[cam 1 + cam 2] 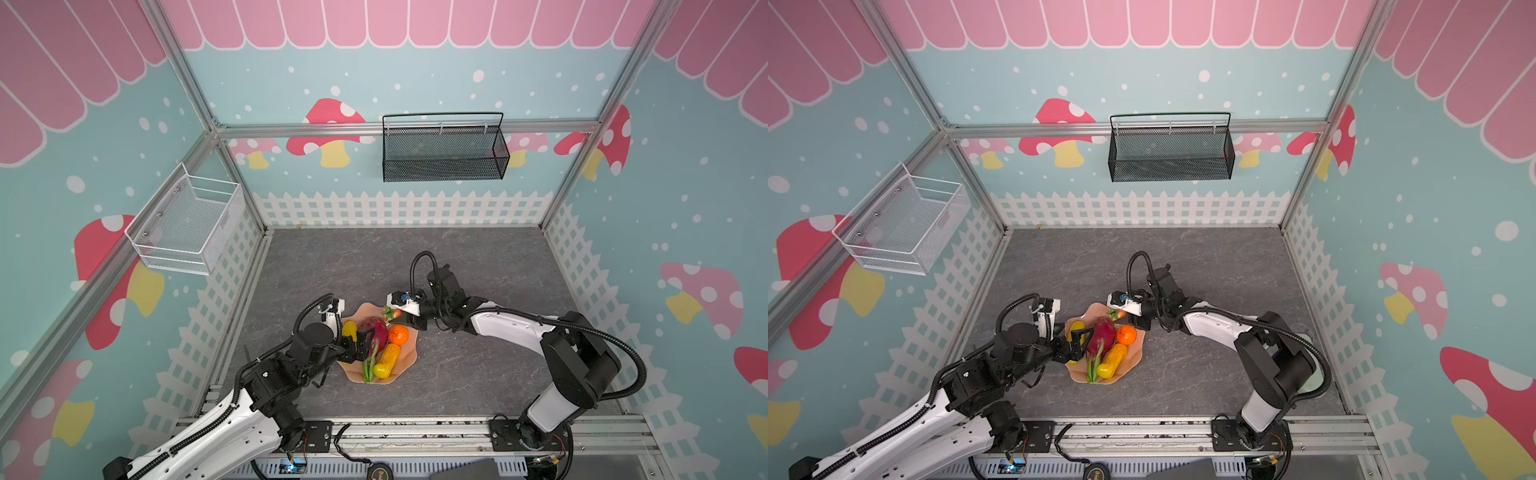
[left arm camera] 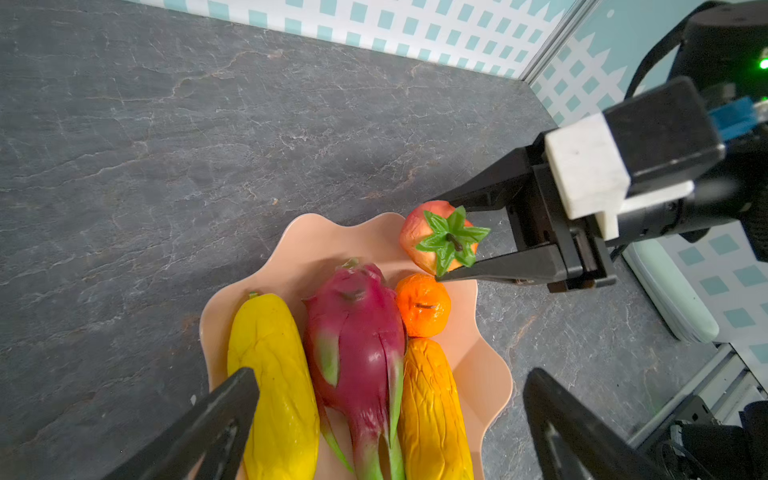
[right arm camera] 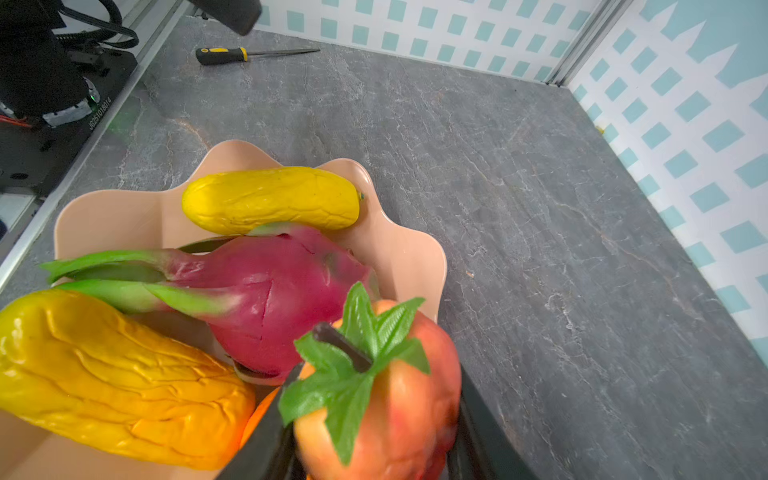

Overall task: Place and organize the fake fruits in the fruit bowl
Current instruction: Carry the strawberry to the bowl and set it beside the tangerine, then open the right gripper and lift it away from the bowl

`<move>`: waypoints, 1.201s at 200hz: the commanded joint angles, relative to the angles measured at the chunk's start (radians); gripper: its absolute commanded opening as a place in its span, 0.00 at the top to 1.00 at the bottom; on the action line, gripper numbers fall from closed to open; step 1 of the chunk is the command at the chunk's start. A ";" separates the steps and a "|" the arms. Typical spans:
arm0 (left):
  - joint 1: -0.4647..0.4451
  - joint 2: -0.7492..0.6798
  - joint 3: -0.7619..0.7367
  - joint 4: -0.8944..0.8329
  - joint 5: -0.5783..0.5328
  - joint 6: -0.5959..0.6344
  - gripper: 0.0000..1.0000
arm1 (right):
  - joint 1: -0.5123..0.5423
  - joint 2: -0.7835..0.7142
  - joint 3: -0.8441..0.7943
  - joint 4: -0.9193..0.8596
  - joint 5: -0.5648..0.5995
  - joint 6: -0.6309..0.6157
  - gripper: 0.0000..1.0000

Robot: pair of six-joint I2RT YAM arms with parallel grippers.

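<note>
The fruit bowl [image 1: 405, 353] [image 1: 1133, 353] [image 2: 316, 249] [image 3: 116, 220] sits on the grey surface [image 1: 457, 374] left of centre and towards the front rail. In both top views, bare surface lies open behind it up to the back fence and across to the right wall. The gap to the left wall is narrower and taken up by the left arm. One screwdriver [image 3: 249, 53] lies near an edge of the surface.

There are five fruits, one of each kind, and four lie in the bowl. The dragon fruit [image 1: 380, 332] [image 1: 1102, 340] [image 2: 357, 345] [image 3: 274, 291] lies down the middle, with its long axis running back to front and its green tips towards the front rail. The yellow oblong [image 1: 349, 328] [image 1: 1075, 328] [image 2: 270, 374] [image 3: 270, 199] lies along its left side. The gourd [image 1: 386, 360] [image 1: 1112, 360] [image 2: 432, 407] [image 3: 112, 386] lies along its right side, roughly parallel. The round orange [image 1: 399, 334] [image 1: 1126, 335] [image 2: 423, 305] sits at the gourd's far end, touching it.

The right jaws are clamped on the red-and-orange fruit [image 1: 392, 312] [image 1: 1115, 313] [image 2: 436, 237] [image 3: 399, 399], one finger on each side. They hold it over the bowl's far rim just behind the orange, with its green leaf cap turned towards the bowl's middle. Whether it touches the bowl cannot be told.

The left jaws are spread wide and hold nothing. They hover over the bowl's left side, above the yellow oblong.

On the walls hang one white wire basket [image 1: 187, 224] [image 1: 901, 224] and one black mesh basket [image 1: 444, 153] [image 1: 1171, 153].
</note>
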 commanded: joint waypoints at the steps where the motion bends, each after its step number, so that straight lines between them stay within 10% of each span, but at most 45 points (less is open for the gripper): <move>1: 0.007 -0.017 -0.014 -0.028 -0.024 -0.016 0.00 | 0.007 0.028 0.035 0.006 -0.034 0.018 0.64; 190: 0.006 -0.016 0.002 -0.051 -0.027 0.006 0.00 | 0.025 0.127 0.133 -0.093 -0.029 -0.030 0.49; 207: 0.007 -0.019 0.003 -0.053 -0.025 0.005 0.00 | 0.026 0.124 0.136 -0.101 -0.028 -0.038 0.40; 216: 0.006 -0.021 0.002 -0.055 -0.027 0.004 0.00 | 0.027 0.121 0.138 -0.106 -0.029 -0.047 0.00; 240: 0.007 -0.026 0.000 -0.058 -0.027 0.002 0.00 | 0.026 0.106 0.138 -0.105 -0.027 -0.056 0.02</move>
